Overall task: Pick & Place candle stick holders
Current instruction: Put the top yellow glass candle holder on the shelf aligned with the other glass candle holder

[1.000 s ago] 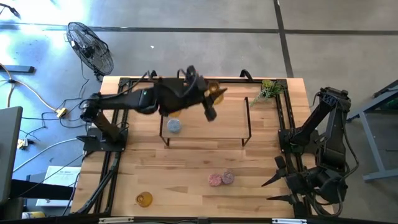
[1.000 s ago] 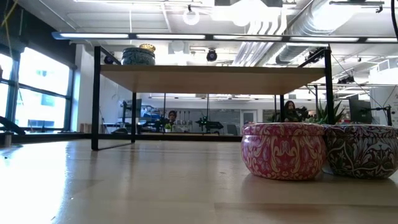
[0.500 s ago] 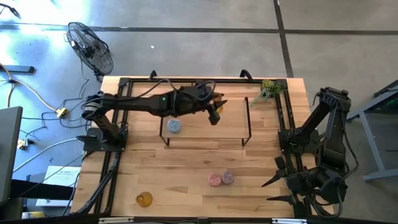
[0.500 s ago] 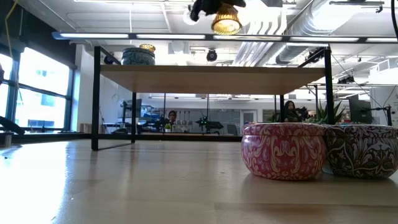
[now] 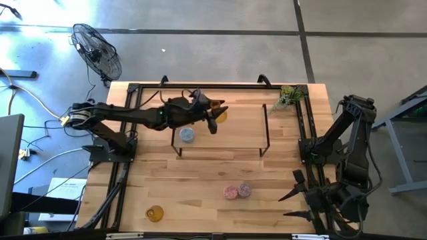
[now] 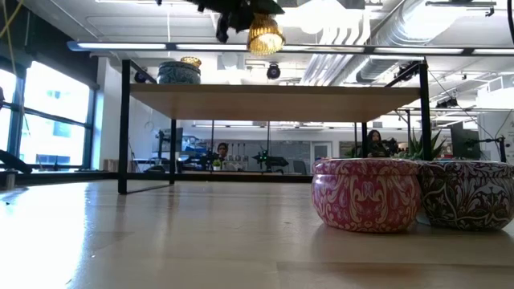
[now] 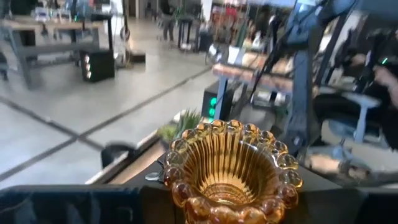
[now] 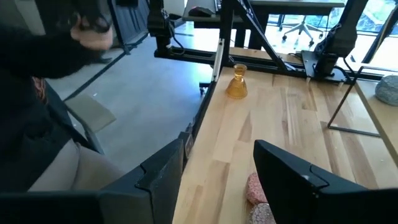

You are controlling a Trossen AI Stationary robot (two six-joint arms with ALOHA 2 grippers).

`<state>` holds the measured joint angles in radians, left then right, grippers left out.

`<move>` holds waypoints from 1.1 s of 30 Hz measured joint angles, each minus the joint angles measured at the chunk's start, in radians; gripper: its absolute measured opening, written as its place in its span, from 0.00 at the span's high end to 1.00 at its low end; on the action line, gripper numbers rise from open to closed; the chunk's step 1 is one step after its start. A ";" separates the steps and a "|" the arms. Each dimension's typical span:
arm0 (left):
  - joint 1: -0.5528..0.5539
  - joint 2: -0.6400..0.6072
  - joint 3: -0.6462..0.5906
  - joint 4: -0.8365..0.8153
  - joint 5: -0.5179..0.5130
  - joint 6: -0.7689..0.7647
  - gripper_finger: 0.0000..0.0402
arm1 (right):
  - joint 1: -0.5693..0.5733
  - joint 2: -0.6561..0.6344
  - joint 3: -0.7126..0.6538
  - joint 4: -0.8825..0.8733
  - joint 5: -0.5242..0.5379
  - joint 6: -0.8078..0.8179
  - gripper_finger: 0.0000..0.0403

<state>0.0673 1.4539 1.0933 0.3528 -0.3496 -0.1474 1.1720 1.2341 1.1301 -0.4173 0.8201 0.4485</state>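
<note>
Fingers of the left gripper (image 5: 215,113) clamped on an amber candle stick holder (image 6: 266,34).
Left arm extended above the shelf (image 5: 247,133); right gripper (image 5: 293,203) parked, fingers apart.

wooden table (image 5: 200,180) | on it: black-framed shelf (image 5: 240,137), pink holder (image 5: 231,193) touching purple holder (image 5: 245,190), amber holder (image 5: 155,213), plant sprig (image 5: 288,97) | on shelf: blue holder (image 5: 187,135)

- Amber glass candle holder (image 7: 231,167), beaded rim
- Second amber holder (image 5: 155,213)
- Pink tin (image 6: 365,194), pale swirl pattern
- Purple tin (image 6: 469,194), similar swirls
- Blue-grey tin (image 5: 187,135)
- Green plant (image 5: 288,97)
- Pale wood table (image 5: 200,183)
</note>
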 joint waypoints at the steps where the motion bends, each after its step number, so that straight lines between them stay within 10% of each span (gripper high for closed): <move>1: 0.001 0.004 -0.013 0.020 0.000 0.000 0.71 | -0.001 0.000 0.000 0.007 0.005 0.000 0.52; 23: 0.049 0.100 -0.106 0.167 0.011 -0.040 0.71 | 0.000 0.001 0.000 -0.003 0.025 -0.049 0.52; 33: -0.068 0.114 -0.104 0.174 -0.377 -0.042 0.71 | 0.000 0.001 0.000 -0.014 0.023 -0.057 0.52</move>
<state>-0.0003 1.5677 0.9890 0.5269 -0.7268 -0.1896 1.1717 1.2354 1.1305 -0.4318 0.8433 0.3919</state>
